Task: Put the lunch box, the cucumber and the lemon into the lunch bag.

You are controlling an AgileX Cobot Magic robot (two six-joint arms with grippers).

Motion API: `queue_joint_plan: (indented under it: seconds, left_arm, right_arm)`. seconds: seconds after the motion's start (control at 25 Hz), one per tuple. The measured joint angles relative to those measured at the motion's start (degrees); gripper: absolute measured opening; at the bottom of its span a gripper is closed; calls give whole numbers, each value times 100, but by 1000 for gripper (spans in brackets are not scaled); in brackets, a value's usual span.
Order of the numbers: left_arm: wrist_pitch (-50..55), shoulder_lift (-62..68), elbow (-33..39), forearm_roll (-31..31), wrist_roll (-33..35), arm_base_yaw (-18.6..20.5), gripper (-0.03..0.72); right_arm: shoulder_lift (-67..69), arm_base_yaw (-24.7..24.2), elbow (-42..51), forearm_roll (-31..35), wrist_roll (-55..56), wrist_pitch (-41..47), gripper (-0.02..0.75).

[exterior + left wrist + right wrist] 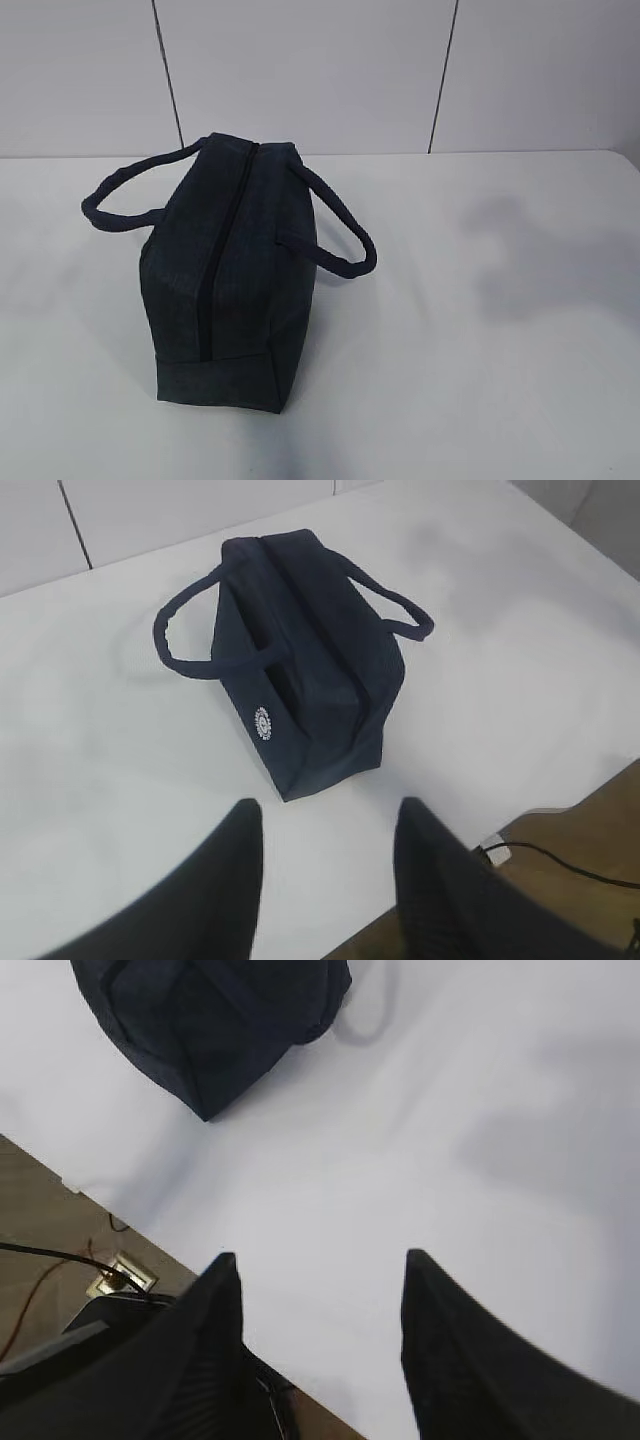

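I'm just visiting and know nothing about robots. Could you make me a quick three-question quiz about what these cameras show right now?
1. True or false: the bag is zipped shut.
2. What do the two grippers hold? A) a lemon B) a handle C) nothing
3. Fill in: the bag stands on a white ____.

Key: 1. True; the zipper is closed along the top. 2. C; the left gripper and right gripper are open and empty. 3. Table.

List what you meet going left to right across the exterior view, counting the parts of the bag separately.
Left padded loop handle → dark navy boxy fabric lunch bag, its black top zipper closed along its length → right padded loop handle → bare white table.
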Motion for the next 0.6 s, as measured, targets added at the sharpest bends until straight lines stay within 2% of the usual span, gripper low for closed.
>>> queue_joint_plan:
  seconds: [0.2,0.6]
  left_arm:
    - [23,-877,468,12,0,0,307]
    - [56,-2294,1854,255,35,0,307]
  right_arm:
    - [-1124,0,543,0,0,14,371]
    - [-2862,0,1542,-11,0,43,371]
